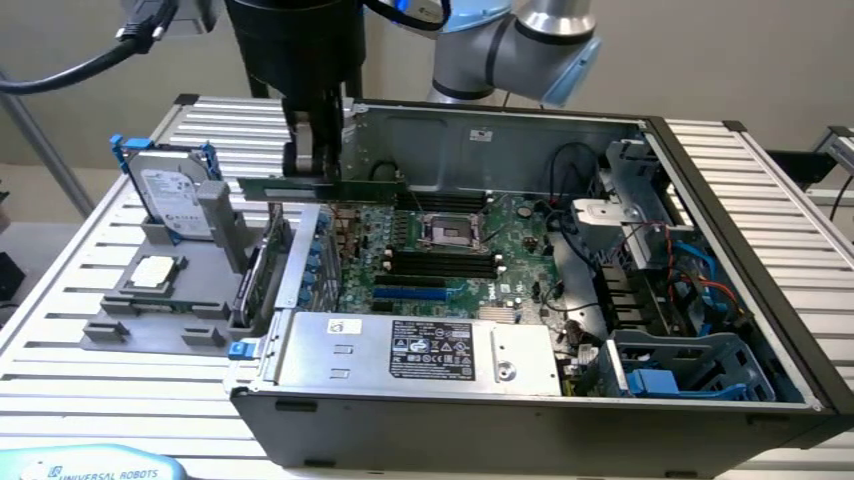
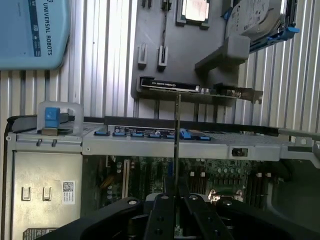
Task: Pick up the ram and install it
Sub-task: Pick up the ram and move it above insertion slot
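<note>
Green ram [image 1: 374, 190] is clamped between the fingers of the claw [image 1: 314, 172], which is closed on the stick's middle. The stick is held in the air with its long axis level. It hangs over the open computer case [image 1: 534, 410] at that case's wall on the exterior view's left, clear of the motherboard [image 1: 467, 250]. The black memory slots [image 1: 434, 262] lie lower, toward the exterior view's right. In the wrist view the ram [image 2: 177, 140] runs edge-on out from the claw [image 2: 176, 202]. A grey holder [image 1: 160, 310] on the bench [image 1: 774, 200] carries a hard drive [image 1: 174, 190].

Even bright indoor light, soft shadows inside the computer case [image 1: 507, 130], pale sheen on the slatted table [image 1: 774, 200]
</note>
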